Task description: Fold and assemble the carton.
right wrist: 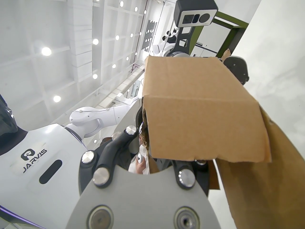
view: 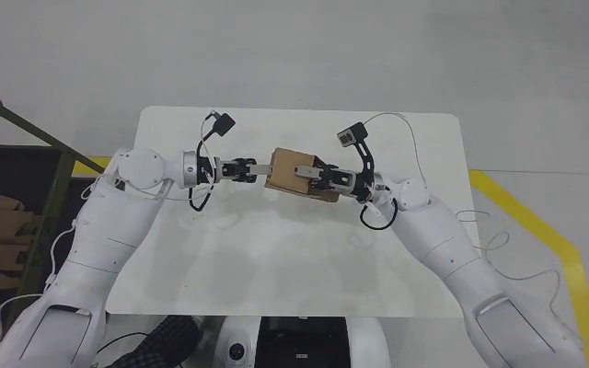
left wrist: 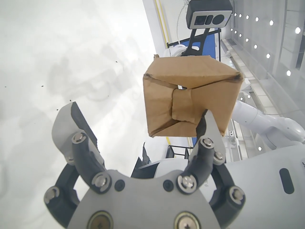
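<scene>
The brown carton is held up over the middle of the white table, between the two arms. In the left wrist view the carton's interlocked end flaps face me. My left gripper is open, and one fingertip touches that folded end near a corner. In the top view the left gripper is at the carton's left side. My right gripper comes in from the right and is shut on the carton's wall. In the right wrist view the carton hides the fingers, and a loose flap hangs beside it.
Bare table lies all around the carton. A green frame and stacked cardboard stand off the table's left side. A yellow floor line runs past the right side.
</scene>
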### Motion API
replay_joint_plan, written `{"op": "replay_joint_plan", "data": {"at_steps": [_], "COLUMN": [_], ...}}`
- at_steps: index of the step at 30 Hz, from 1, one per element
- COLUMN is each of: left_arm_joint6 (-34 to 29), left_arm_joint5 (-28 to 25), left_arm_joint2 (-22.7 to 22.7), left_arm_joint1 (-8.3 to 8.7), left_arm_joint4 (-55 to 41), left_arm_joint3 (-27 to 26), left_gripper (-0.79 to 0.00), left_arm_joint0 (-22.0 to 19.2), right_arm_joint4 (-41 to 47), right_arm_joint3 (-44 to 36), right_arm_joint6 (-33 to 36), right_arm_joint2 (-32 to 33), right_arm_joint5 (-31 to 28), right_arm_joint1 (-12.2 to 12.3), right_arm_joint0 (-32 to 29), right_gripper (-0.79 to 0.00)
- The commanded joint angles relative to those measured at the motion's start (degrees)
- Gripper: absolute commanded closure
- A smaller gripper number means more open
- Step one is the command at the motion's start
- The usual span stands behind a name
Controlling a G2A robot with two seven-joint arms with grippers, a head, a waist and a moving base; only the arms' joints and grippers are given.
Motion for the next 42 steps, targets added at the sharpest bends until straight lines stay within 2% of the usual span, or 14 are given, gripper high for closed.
{"op": "replay_joint_plan", "data": {"at_steps": [1,16,27,34,42], "left_arm_joint6": [0.2,1.0,0.4,1.7,4.9], "left_arm_joint5": [0.1,0.6,0.2,0.2,-0.5], "left_arm_joint2": [-0.2,1.1,2.3,0.1,-3.7], "left_arm_joint1": [0.10,0.19,-0.11,0.42,1.27], "left_arm_joint4": [0.7,3.9,2.2,2.9,3.6], "left_arm_joint3": [-0.1,-0.7,-0.9,1.0,-0.3], "left_gripper": [-0.785,-0.785,-0.785,-0.785,-0.785], "left_arm_joint0": [0.2,0.6,-0.3,-0.1,2.0], "right_arm_joint4": [-0.2,-0.5,-0.4,-1.6,-2.4], "right_arm_joint3": [0.0,-0.4,0.0,0.6,0.2], "right_arm_joint6": [0.0,0.3,0.3,0.0,1.2], "right_arm_joint2": [0.1,0.0,0.1,0.5,0.2], "right_arm_joint5": [0.0,0.3,0.3,0.0,1.2], "right_arm_joint1": [0.0,-0.1,-0.3,0.0,0.2], "right_arm_joint0": [-0.1,-0.2,-0.1,-0.1,0.5], "right_gripper": [0.000,0.000,0.000,0.000,0.000]}}
